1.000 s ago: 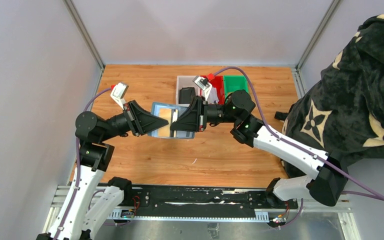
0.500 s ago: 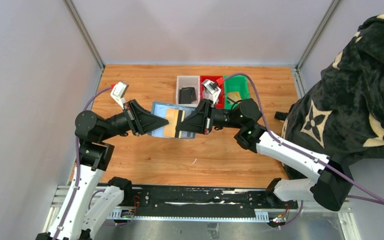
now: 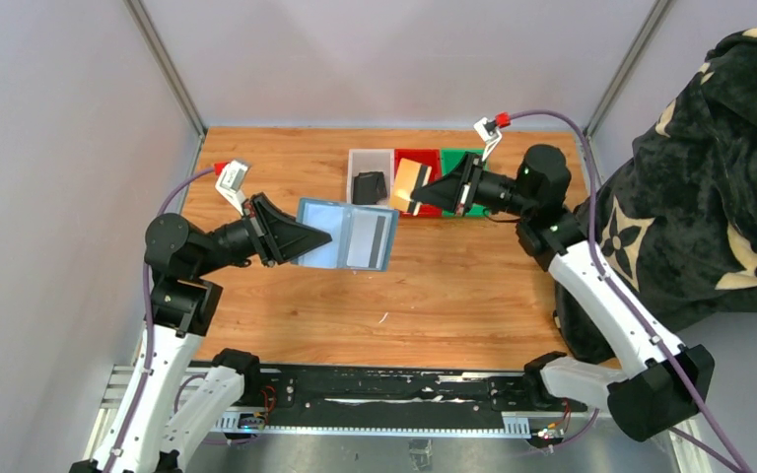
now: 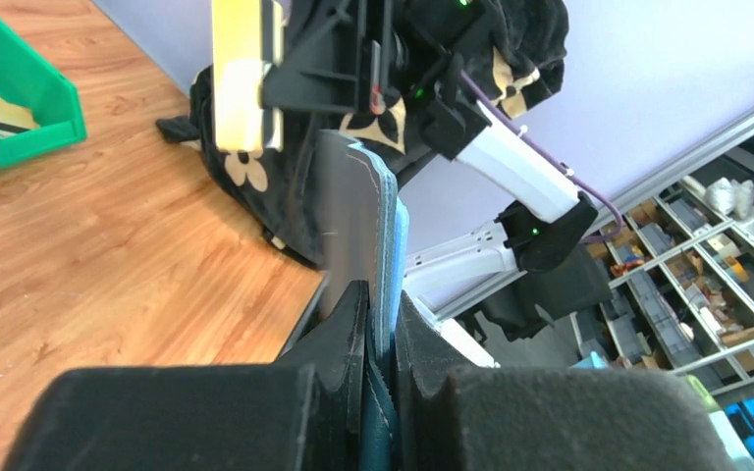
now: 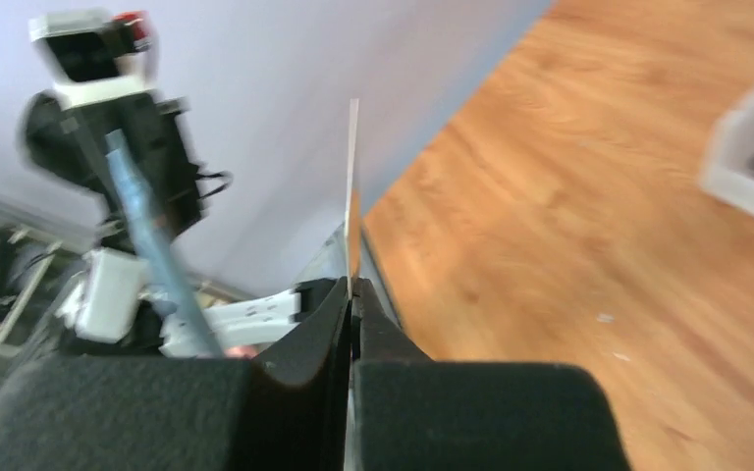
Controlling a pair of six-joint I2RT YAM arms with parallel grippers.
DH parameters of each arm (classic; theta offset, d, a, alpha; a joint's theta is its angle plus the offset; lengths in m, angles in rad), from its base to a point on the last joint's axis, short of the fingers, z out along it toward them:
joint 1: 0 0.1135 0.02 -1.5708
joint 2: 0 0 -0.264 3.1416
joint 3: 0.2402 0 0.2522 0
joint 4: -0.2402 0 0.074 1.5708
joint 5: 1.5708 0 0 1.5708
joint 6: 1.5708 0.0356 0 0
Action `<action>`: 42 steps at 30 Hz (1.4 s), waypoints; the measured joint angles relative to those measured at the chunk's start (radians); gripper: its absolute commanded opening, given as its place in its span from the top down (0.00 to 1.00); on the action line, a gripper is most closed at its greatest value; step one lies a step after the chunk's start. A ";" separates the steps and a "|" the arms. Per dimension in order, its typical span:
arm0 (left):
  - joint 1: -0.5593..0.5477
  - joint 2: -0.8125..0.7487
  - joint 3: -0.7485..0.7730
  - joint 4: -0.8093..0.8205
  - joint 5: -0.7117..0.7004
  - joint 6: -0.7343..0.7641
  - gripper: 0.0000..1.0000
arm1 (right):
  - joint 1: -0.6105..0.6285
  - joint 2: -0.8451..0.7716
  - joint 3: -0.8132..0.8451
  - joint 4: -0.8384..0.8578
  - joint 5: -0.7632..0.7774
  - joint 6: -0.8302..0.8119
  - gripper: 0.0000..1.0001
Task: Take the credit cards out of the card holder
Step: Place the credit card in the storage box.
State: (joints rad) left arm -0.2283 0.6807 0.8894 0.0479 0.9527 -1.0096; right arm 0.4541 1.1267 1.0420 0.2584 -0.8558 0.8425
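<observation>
My left gripper [image 3: 303, 239] is shut on the left edge of the teal-blue card holder [image 3: 348, 236] and holds it open above the table, with a dark panel on its right half. In the left wrist view the card holder [image 4: 381, 221] runs edge-on up from my left gripper [image 4: 381, 302]. My right gripper [image 3: 424, 193] is shut on a tan credit card [image 3: 409, 183] with a dark stripe, over the red bin [image 3: 421, 158] and apart from the holder. From the right wrist the credit card [image 5: 352, 186] is a thin edge rising from my right gripper [image 5: 351, 294].
Three small bins stand in a row at the back: a white bin [image 3: 367, 158] with a black wallet [image 3: 368, 186], the red one, and a green bin [image 3: 452, 158]. A black patterned garment [image 3: 710, 187] fills the right side. Walls close in the table's left and back.
The right gripper closed on a card at the holder, pulled it out and carried it right and back over the red bin. The left gripper still holds the holder in place.
</observation>
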 measured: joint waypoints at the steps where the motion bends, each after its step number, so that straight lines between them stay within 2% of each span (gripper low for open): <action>1: 0.000 0.000 0.002 -0.007 0.002 0.009 1.00 | -0.019 0.013 0.037 -0.090 0.016 -0.047 1.00; 4: 0.000 0.000 0.011 -0.032 0.003 0.043 1.00 | -0.090 0.065 0.119 -0.279 0.085 -0.154 1.00; 9: 0.000 -0.004 0.016 -0.068 0.005 0.092 1.00 | -0.113 0.283 0.313 -0.576 0.350 -0.342 1.00; 15: 0.000 -0.011 0.020 -0.112 0.013 0.135 1.00 | -0.129 0.531 0.449 -0.763 0.651 -0.481 1.00; 22: 0.000 -0.018 0.020 -0.119 0.020 0.150 1.00 | -0.171 0.734 0.623 -0.831 0.832 -0.549 1.00; 33: 0.000 -0.018 0.020 -0.118 0.031 0.163 1.00 | -0.232 0.969 0.843 -0.885 0.805 -0.594 1.00; 42: 0.000 -0.018 0.020 -0.118 0.033 0.169 1.00 | -0.235 1.085 0.905 -0.931 0.718 -0.617 1.00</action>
State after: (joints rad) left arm -0.2283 0.6628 0.9092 -0.0704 0.9859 -0.8410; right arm 0.2188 2.2120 1.9469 -0.6724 -0.1383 0.2256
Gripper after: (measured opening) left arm 0.108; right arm 0.007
